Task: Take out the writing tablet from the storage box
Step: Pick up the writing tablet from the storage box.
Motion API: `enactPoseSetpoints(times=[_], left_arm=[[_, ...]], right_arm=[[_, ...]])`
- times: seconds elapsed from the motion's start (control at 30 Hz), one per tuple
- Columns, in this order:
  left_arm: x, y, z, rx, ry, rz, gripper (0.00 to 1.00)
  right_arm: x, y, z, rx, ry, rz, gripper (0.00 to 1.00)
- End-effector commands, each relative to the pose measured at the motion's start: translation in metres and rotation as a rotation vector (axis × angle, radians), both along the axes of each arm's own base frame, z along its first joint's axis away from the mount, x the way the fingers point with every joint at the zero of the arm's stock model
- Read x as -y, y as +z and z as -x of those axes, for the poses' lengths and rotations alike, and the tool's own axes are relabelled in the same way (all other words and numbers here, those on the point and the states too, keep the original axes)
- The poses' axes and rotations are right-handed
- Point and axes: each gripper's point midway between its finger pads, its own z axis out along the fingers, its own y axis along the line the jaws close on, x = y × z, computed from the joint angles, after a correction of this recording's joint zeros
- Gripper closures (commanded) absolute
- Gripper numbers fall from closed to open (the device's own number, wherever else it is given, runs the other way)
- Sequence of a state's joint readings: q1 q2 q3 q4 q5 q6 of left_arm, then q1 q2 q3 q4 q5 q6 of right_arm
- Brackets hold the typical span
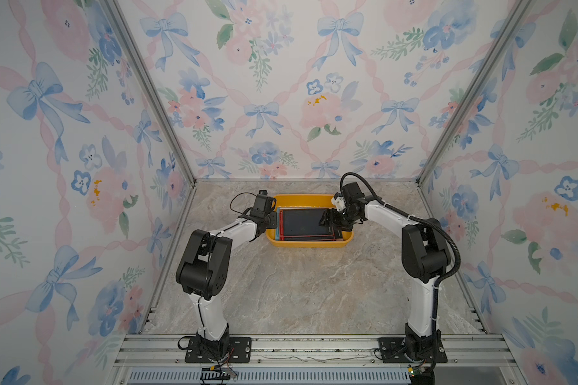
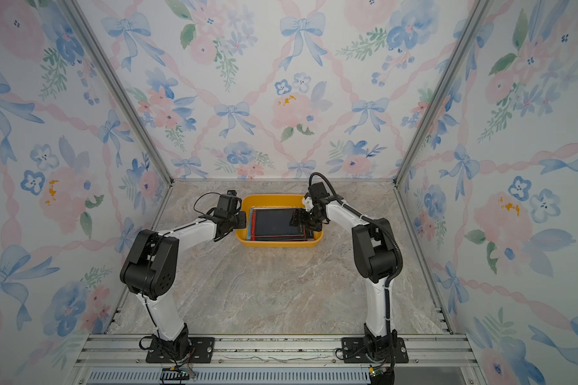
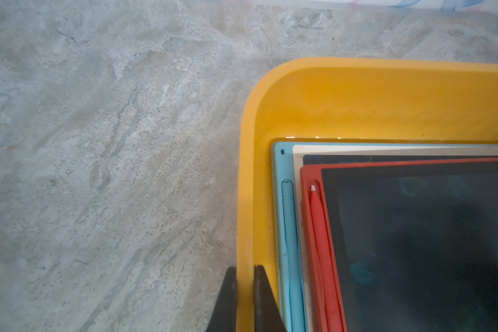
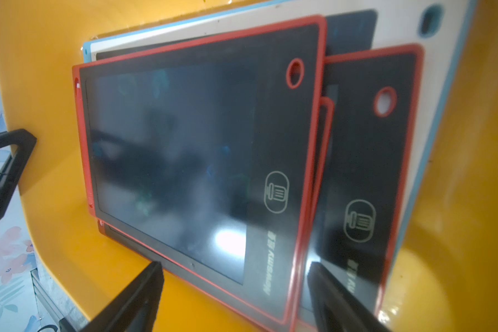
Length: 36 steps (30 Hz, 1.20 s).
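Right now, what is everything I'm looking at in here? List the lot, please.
storage box: one, yellow-orange, far middle of the tabletop
red tablets: at least two, red frames with dark screens, stacked uppermost in the box
blue-and-white tablet: one, beneath the red ones
red stylus: one, in the uppermost tablet's side slot
blue stylus: one, in the blue frame's slot
tabletop: one, grey-beige marble pattern
walls: three, floral wallpaper, around the table
left gripper: black, shut on the box's rim
right gripper: black, open astride the uppermost tablet's corner

One storage box (image 1: 309, 246), three red-framed tablets (image 4: 170, 158), two styluses (image 3: 319, 244) (blue and white layers (image 3: 296, 149) beneath, number unclear)
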State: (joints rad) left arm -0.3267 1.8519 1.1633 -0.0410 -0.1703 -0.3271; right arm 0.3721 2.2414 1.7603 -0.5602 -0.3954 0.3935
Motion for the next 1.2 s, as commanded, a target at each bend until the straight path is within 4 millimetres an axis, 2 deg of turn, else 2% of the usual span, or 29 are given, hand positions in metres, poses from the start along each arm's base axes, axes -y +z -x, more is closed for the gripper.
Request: enactPoseSetpoints(times=[0.0, 0.17, 0.87, 1.17], left_arm=[[0.007, -0.011, 0.006, -0.044, -0.033, 0.012, 1.0], [0.007, -0.01, 0.006, -0.044, -0.032, 0.018, 1.0], [0.012, -0.017, 0.008, -0.064, -0.038, 0.045, 1.0], [0.015, -0.022, 0.009, -0.08, -0.043, 0.058, 1.0]], right_arm=[[-0.01, -0.007, 0.001, -0.013, 0.022, -0.013, 0.22], [-0.017, -0.006, 0.003, -0.01, 0.029, -0.038, 0.27], [-0.03, -0.027, 0.008, -0.081, 0.009, -0.097, 0.27], [-0.049, -0.026, 0.005, -0.106, -0.031, -0.264, 0.28]])
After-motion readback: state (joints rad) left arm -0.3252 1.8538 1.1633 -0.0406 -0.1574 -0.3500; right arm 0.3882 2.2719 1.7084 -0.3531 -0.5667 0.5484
